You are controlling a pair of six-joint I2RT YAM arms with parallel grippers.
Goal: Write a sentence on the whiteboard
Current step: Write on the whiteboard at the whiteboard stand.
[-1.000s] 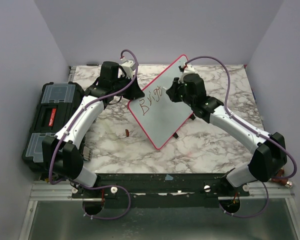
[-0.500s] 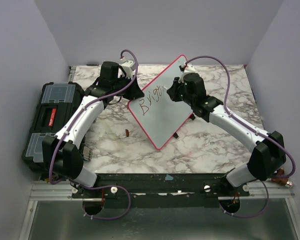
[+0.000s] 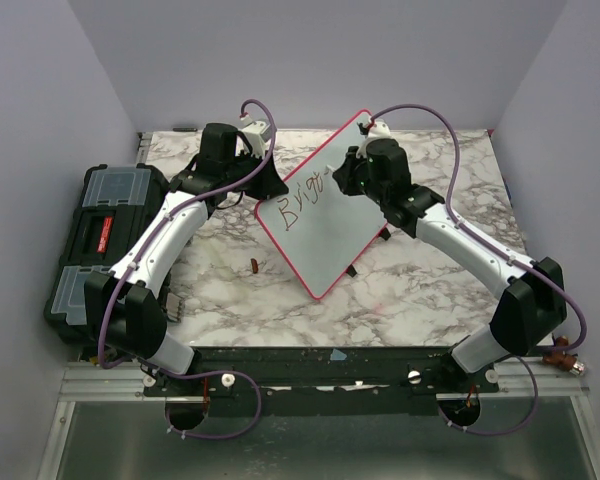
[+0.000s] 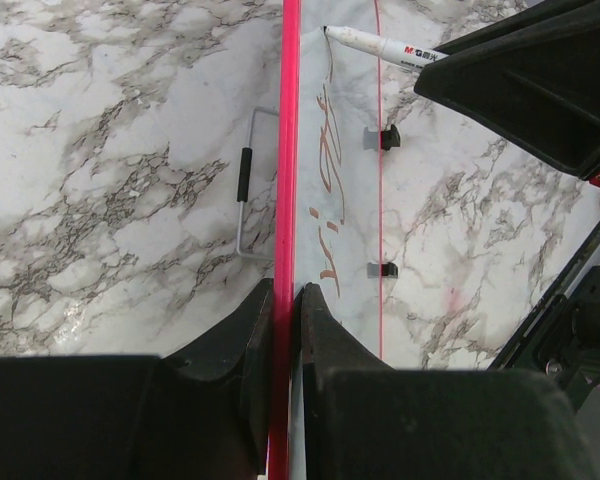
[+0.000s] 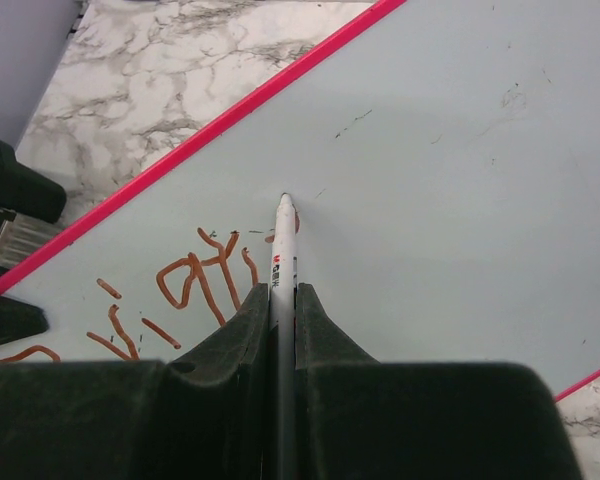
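- My left gripper [image 4: 285, 296] is clamped on the whiteboard [image 3: 325, 238]. One finger sits on each side of its red-pink frame, pinching the rim at the board's left corner.
- The whiteboard is mid-table, turned so it reads as a diamond from the top camera. From the left wrist I see it nearly edge-on, writing face to the right.
- A wire stand [image 4: 243, 182] with a black sleeve shows on the board's back side, over the marble table [image 3: 230, 295].
- My right gripper [image 5: 283, 296] is closed tight on a white marker [image 5: 283, 252]. The barrel runs out between the fingers, tip forward.
- The marker tip is at the board face, just right of the last stroke. I cannot tell whether it is actually touching.
- The sentence [image 3: 306, 190] is only started: a few reddish-brown letters near the board's upper-left edge, roughly "Brig" plus one more partial shape.
- The rest of the writing face is bare, pale grey-white.
- A black toolbox [image 3: 100, 240] sits at the left table edge, well apart from the board.
- A small reddish object [image 3: 252, 266] lies on the table near the board's lower-left edge. It is too small to identify.
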